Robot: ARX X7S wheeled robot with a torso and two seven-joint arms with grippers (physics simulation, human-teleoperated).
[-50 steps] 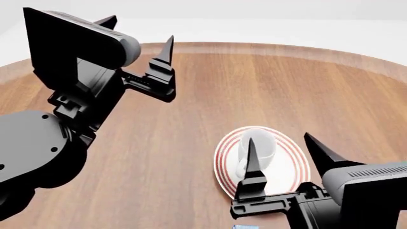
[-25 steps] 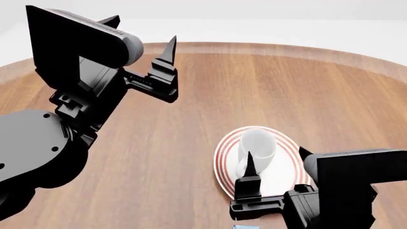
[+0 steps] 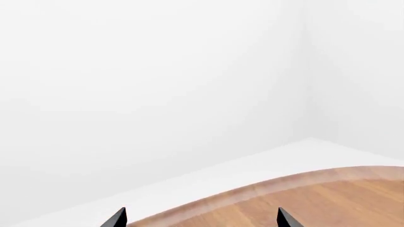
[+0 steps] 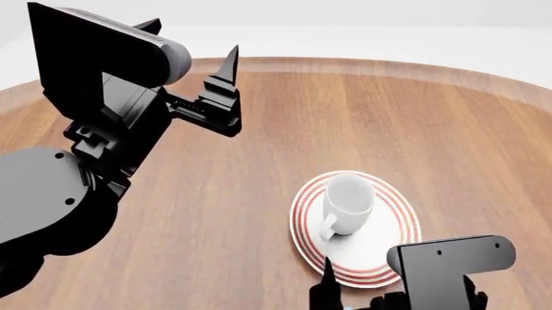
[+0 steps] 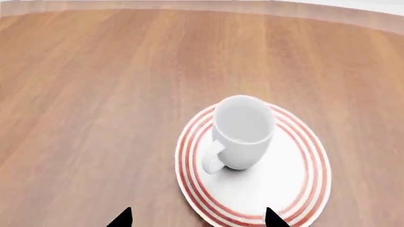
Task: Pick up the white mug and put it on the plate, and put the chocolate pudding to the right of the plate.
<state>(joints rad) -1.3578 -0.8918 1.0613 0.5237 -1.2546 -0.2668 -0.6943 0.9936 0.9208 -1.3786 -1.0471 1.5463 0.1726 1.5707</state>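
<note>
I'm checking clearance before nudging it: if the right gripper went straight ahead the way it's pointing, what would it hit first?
Probably the plate, at its near rim, then the white mug standing on it. The right gripper is open, and its height above the rim is unclear.

1. Your left arm is raised at the head view's left, elbow bent, forearm reaching forward.
2. Your left gripper (image 4: 194, 61) has its jaws spread wide, tips pointing up and away, holding nothing.
3. Your right arm sits low at the bottom right edge.
4. Your right gripper (image 5: 196, 218) is parted and empty, with only its tips showing.
</note>
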